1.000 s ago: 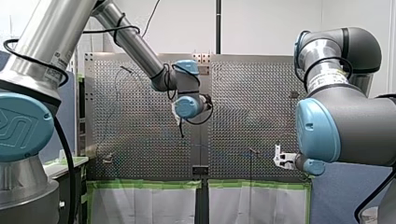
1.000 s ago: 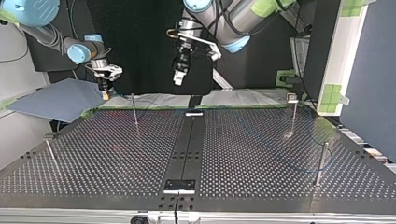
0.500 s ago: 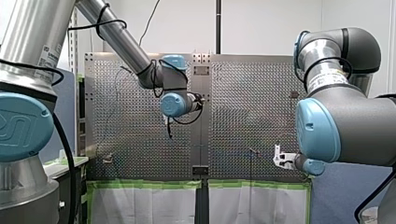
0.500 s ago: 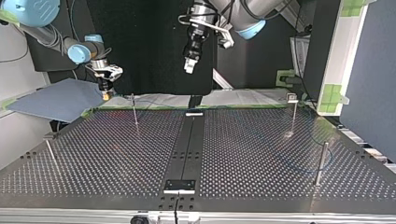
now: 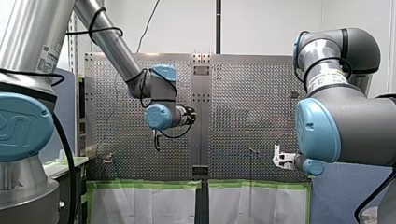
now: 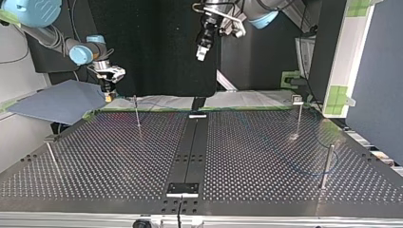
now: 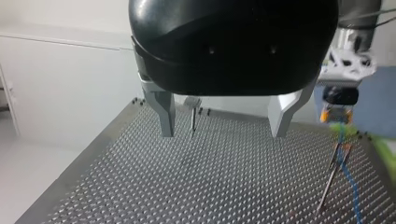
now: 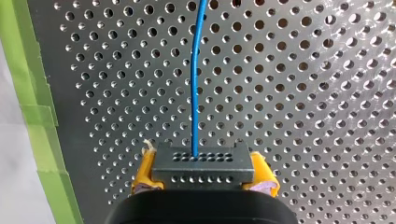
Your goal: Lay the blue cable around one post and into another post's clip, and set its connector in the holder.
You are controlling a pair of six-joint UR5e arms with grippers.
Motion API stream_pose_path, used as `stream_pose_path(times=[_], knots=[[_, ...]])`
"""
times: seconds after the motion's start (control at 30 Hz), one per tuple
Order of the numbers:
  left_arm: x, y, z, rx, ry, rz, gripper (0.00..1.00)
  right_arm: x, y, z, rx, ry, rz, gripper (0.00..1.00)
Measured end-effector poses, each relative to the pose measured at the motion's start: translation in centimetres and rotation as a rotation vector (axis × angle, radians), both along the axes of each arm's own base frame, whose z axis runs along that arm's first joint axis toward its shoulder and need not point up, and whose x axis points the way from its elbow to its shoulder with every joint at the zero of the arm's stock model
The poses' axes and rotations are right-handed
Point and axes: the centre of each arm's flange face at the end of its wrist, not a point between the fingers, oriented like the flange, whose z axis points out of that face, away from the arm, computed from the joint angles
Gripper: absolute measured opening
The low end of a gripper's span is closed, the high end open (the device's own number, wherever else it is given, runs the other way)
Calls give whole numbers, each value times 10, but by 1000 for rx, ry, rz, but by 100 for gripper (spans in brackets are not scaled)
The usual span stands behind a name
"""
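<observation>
Left gripper [image 7: 224, 119]: hung high above the perforated table [image 7: 187, 186], its two metal fingers [image 7: 166, 114] spread wide apart with nothing between them.
Left gripper from across: in the top view it pointed down, well clear of the table, near the middle of the far edge.
Right gripper [image 8: 203, 179]: clamped on the connector [image 8: 203, 163], with a yellow pad [image 8: 144, 175] pressed against each end (the block filled the whole gap).
Connector: a black block with rows of small holes, held over the table's edge, near the green tape [image 8: 35, 116].
Blue cable [image 8: 195, 79]: ran straight out of the connector's face, away from the right gripper, over the perforated plate.
Cable's far run: in the top view a faint blue curve seemed to lie on the table near the short post [image 6: 326, 166] at that view's right. It was too thin to tell whether it went around that post.
Other posts: a thin post [image 6: 137, 114] stood near the right gripper at the top view's left. A square-headed post [image 6: 298, 114] stood by the far edge at its right.
</observation>
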Motion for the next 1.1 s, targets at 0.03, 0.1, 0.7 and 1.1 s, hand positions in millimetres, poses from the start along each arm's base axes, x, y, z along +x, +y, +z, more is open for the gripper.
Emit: stream_pose_path(times=[0.03, 0.1, 0.7, 1.1], knots=[[-2, 1, -3, -4, 3, -8, 100, 0, 0, 0, 0, 0, 0, 1], [-8, 4, -8, -20, 9, -30, 100, 0, 0, 0, 0, 0, -1, 1], [-40, 36, -37, -96, 1, -49, 100, -5, -8, 4, -9, 12, -36, 1], [-34, 44, -36, -74, -27, 36, 100, -7, -21, 25, -26, 30, -51, 1]])
